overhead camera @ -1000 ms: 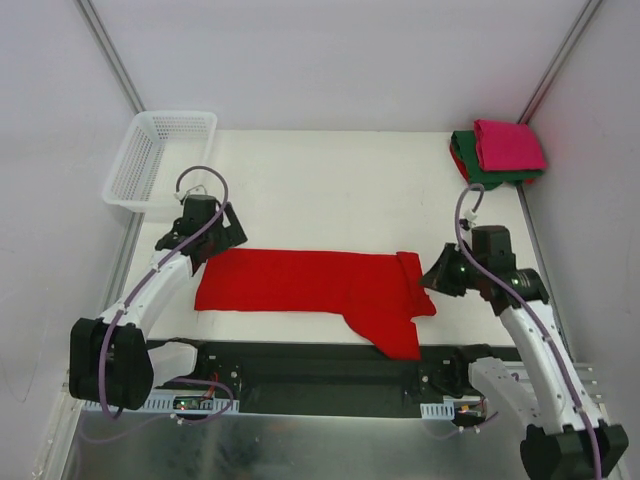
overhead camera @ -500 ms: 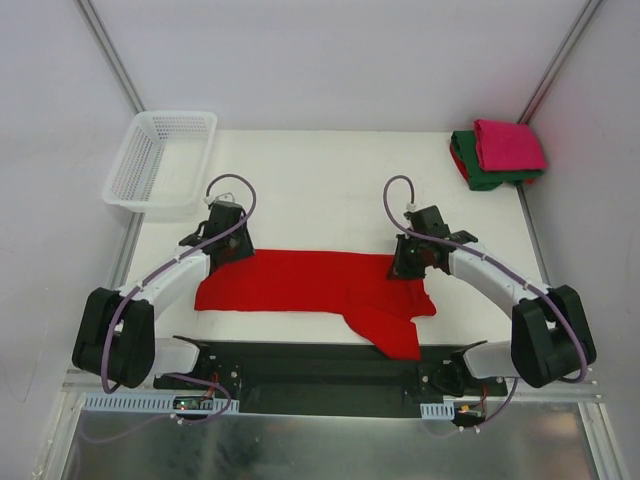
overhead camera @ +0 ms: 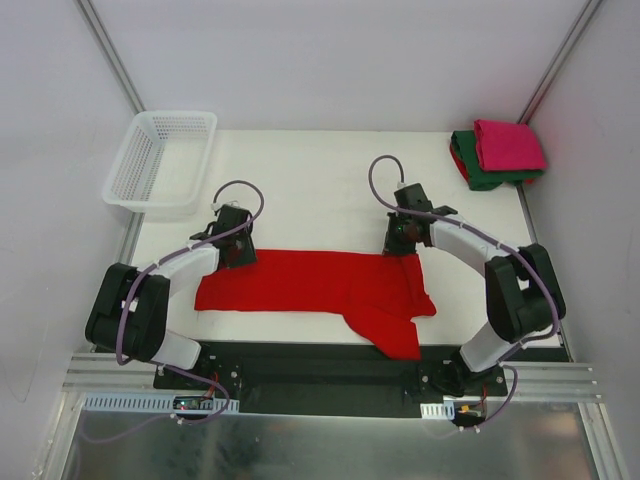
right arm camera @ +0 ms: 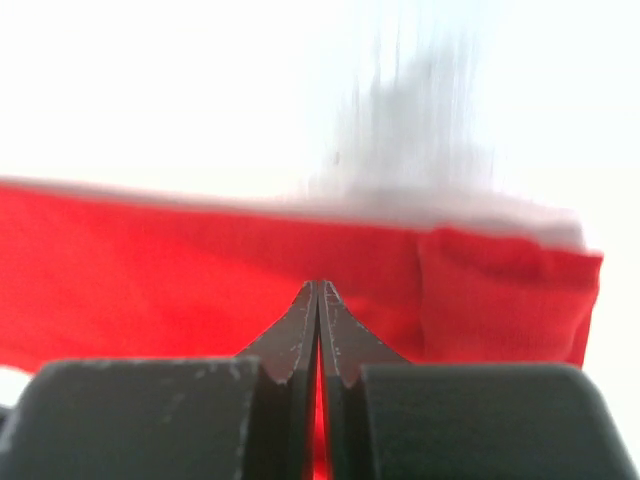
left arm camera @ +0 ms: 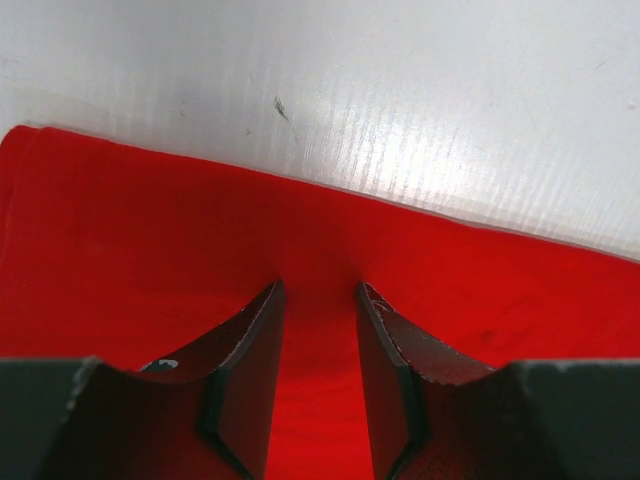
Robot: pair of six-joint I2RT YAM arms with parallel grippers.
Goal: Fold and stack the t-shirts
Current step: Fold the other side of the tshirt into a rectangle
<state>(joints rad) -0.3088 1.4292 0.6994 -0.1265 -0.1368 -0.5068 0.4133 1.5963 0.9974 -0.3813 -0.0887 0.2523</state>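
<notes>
Both arms have reached the red shirt's [overhead camera: 310,285] far edge: left claw [overhead camera: 237,252] narrowed over cloth, grip unclear; right claw [overhead camera: 398,243] closed. Folding looks imminent.

From above, the green shirt [overhead camera: 465,160] lies mostly hidden under the pink shirt [overhead camera: 508,143], and no fingers show there. The left wrist view cuts the red shirt [left arm camera: 150,230] off at three edges. Whether the left fingers [left arm camera: 250,360] pinch any cloth is unclear. The right wrist view is blurred, smearing the surface [right arm camera: 200,90] beyond. The right fingers [right arm camera: 295,340] possibly trap a sliver of red.
</notes>
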